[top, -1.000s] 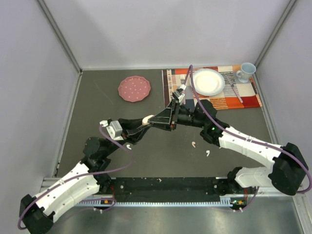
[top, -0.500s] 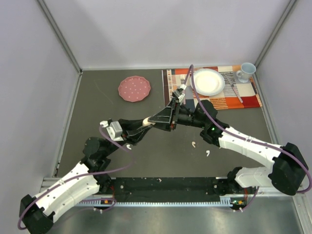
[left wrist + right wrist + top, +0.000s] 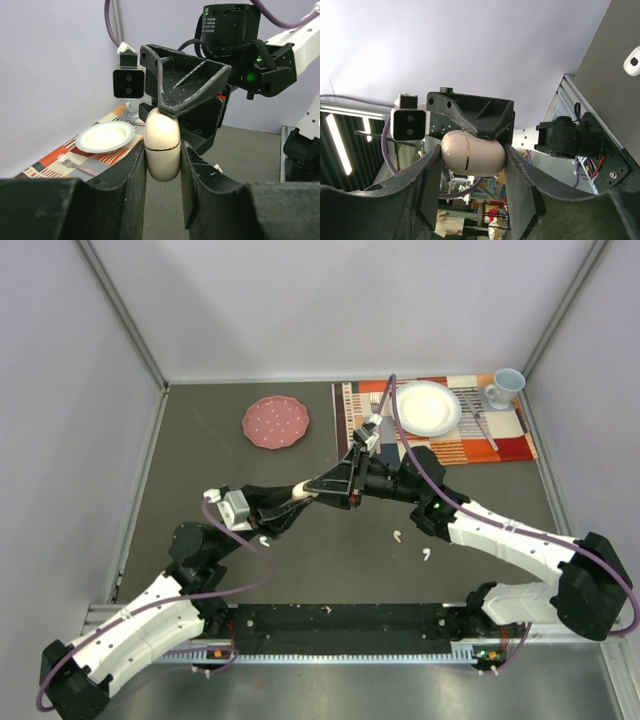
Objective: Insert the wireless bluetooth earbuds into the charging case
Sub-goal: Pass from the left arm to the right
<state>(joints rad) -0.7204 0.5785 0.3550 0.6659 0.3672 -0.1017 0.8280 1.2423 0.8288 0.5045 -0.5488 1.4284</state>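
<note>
From above, the left pincer and right pincer meet tip to tip on the cream, egg-shaped plastic charging case. Three tiny white comma-shaped plastic earbuds lie on the dark grey table, one beneath the left pincer and two in front of the right.

Left wrist: its fingers clamp the case, which is closed.

Right wrist: its fingers pinch the other end.

Opening the case probably needs one pincer to hold firm while the other pulls straight.

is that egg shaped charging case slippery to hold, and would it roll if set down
Probably slippery: the charging case looks smooth, glossy and rounded, so the left gripper touches only narrow strips of its sides. Likely rigid, since it shows no dent in that grip. With no flat face visible, it would probably roll if put down.
</note>
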